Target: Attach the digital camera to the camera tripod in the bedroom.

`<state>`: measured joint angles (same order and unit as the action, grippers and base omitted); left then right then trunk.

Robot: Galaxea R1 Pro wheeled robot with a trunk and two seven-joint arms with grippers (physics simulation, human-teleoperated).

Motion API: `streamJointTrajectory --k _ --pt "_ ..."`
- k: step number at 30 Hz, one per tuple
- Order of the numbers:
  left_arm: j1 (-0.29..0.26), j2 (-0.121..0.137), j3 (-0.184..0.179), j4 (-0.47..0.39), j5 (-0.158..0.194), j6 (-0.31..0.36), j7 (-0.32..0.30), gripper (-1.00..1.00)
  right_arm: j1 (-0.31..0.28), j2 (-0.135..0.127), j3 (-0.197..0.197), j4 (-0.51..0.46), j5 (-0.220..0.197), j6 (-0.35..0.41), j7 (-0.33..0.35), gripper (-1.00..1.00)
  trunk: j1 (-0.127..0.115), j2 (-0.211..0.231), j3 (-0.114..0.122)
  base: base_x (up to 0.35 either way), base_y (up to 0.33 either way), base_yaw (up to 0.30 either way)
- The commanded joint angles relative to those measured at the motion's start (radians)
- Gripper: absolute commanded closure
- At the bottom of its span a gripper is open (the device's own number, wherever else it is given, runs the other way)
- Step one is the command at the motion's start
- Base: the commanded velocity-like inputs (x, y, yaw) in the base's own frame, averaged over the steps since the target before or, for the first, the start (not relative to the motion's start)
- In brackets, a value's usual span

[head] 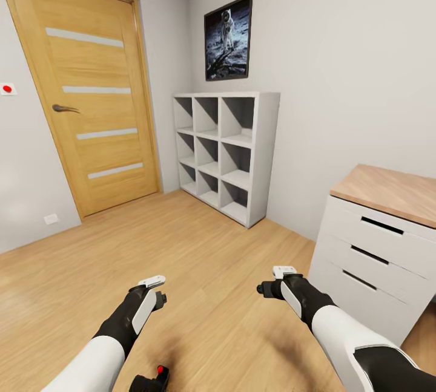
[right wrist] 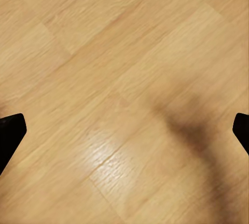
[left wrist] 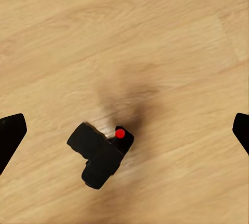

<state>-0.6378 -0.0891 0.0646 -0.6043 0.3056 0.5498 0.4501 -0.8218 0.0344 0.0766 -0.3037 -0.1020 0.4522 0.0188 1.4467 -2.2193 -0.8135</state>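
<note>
Nothing is done yet: the camera (left wrist: pixel 101 154) lies on the floor (head: pixel 206 241), ungrasped, beneath the left gripper (left wrist: pixel 124 130), and both the left and right gripper (right wrist: pixel 124 130) are spread wide and empty.

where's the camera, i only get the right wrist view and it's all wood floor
observer: The digital camera lies on the floor, seen below the left gripper in the left wrist view.
operator: is that gripper holding anything
observer: No, its jaws stand wide open, well apart from the camera.
operator: whats ahead of the robot
observer: A white cube shelf, with a wooden door to its left and a white dresser at the right.
</note>
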Motion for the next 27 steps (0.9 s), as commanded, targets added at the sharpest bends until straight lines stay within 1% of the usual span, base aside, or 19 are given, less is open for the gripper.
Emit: streamJointTrajectory --k 1,20,27 --pt "0.0 -0.001 0.002 -0.002 0.01 0.002 0.007 -1.0 0.0 -0.001 0.008 -0.001 -0.01 0.005 -0.002 -1.0 0.004 -0.008 -0.004 0.0 0.0 0.0" --pt "0.0 0.0 0.002 0.0 0.01 0.001 0.007 -1.0 0.0 0.003 0.009 0.004 -0.01 0.003 -0.005 -1.0 0.077 -0.141 -0.064 0.0 0.0 0.0" --pt "0.0 0.0 0.002 0.004 0.01 0.001 0.006 -1.0 0.0 0.005 0.01 0.005 -0.002 0.002 -0.005 -1.0 0.103 -0.19 -0.086 0.0 0.0 0.0"
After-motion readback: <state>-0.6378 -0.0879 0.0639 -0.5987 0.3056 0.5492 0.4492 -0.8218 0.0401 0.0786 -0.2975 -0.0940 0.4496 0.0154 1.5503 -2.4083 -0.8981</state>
